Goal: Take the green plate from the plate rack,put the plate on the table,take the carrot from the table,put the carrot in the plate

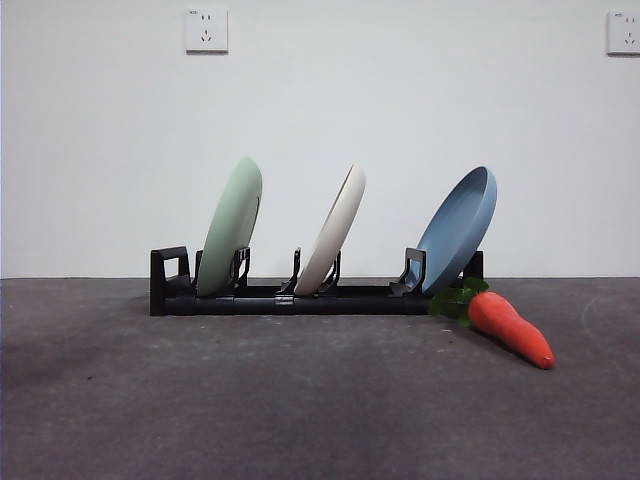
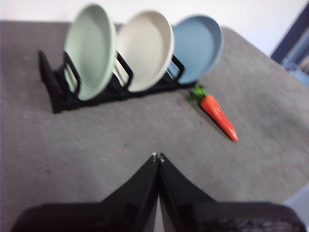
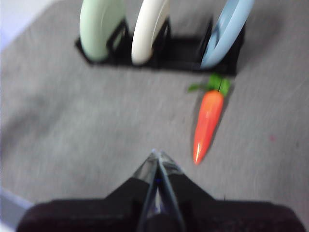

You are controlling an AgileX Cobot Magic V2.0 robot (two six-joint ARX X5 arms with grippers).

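Start of task, step 1 not begun. Green plate [image 1: 231,226] upright in plate rack [image 1: 290,298], slot at looped end; cream plate [image 1: 333,230] mid rack, blue plate [image 1: 455,230] at far end. Carrot [image 1: 510,328] on table [image 1: 250,400] just beside rack's blue-plate end. Left gripper [image 2: 157,156] and right gripper [image 3: 155,154] both clenched, empty, well back from rack. Next, prob: one arm opens jaws, approaches rack's looped end, pinches green plate rim, lifts clear w/o knocking cream plate.
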